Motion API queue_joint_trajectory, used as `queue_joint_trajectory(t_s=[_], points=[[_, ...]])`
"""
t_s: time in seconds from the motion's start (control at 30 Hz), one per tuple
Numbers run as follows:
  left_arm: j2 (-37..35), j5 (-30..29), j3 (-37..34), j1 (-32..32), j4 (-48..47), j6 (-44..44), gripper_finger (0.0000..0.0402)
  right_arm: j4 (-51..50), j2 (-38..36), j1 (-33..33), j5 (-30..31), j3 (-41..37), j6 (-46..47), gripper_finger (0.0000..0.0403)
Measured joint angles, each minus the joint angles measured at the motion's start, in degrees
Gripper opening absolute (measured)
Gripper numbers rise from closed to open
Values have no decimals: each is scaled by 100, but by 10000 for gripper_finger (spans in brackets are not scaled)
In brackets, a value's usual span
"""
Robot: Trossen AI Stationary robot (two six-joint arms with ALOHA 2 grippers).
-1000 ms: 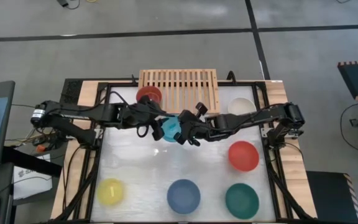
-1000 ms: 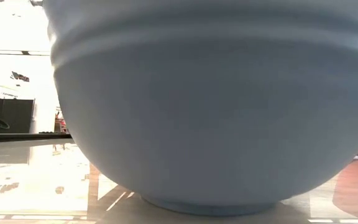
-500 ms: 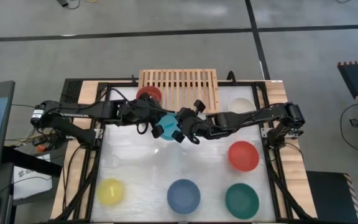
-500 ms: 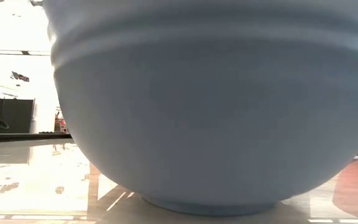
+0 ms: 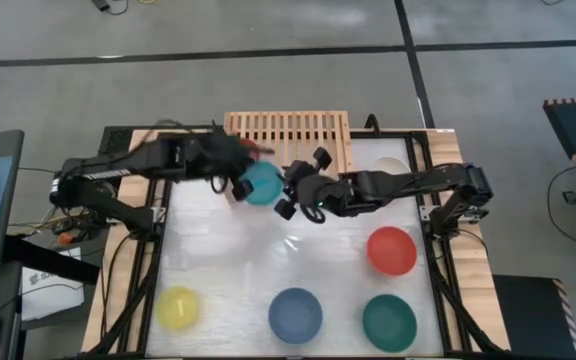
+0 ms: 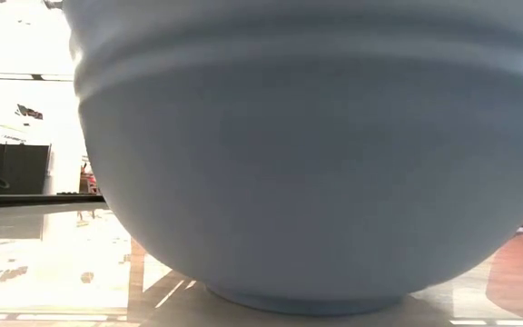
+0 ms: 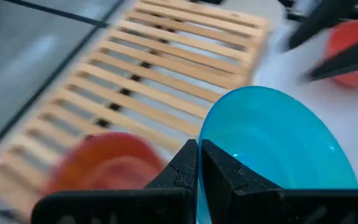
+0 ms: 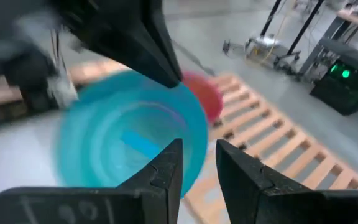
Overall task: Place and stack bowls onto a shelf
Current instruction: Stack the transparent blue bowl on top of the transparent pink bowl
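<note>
High view, looking straight down: the cyan bowl (image 5: 261, 184) hangs tilted just off the shelf's (image 5: 298, 128) front edge, at about 7 o'clock from the rack's centre. It is small, round and plain, with a smooth glossy inside. The left wrist view shows the left gripper (image 7: 198, 163) pinched shut on the bowl's rim, one finger inside and one outside, a hold that lets the bowl be carried edge-on toward the slats. The right gripper (image 8: 195, 163) sits at 3 o'clock of the bowl, its fingers parted and not clearly on the rim, probably so that only one arm bears the load. A red bowl (image 7: 107, 163) stands on the shelf's left end, at 10 o'clock from the cyan one, and is likely the base meant to receive it; whether it hides another bowl cannot be told. Outward on the table, a cream bowl (image 5: 388, 168) lies at 3 o'clock beside the shelf, a second red bowl (image 5: 391, 250) at 4 o'clock, and along the near edge a yellow bowl (image 5: 179, 307), a slate blue bowl (image 5: 295, 314) and a dark green bowl (image 5: 389, 321). Low view is filled by the slate blue bowl's wall.
</note>
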Motion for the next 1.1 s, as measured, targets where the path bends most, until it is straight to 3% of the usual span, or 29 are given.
queue_joint_trajectory(t_s=[0.23, 0.47, 0.7, 1.1], points=[[-10, 168, 954, 1212, -938, 601, 0, -58, -186, -172, 56, 185, -21, 123], [-245, 1047, 403, 2281, -1064, 655, 0, -644, -189, -364, 9, 176, 296, 123], [-267, 1444, -221, 2609, -229, 768, 0, -788, -163, -417, -8, 174, 584, 124], [-173, 1545, -1043, 2612, 263, 857, 0, -783, -161, -466, -12, 175, 597, 124]])
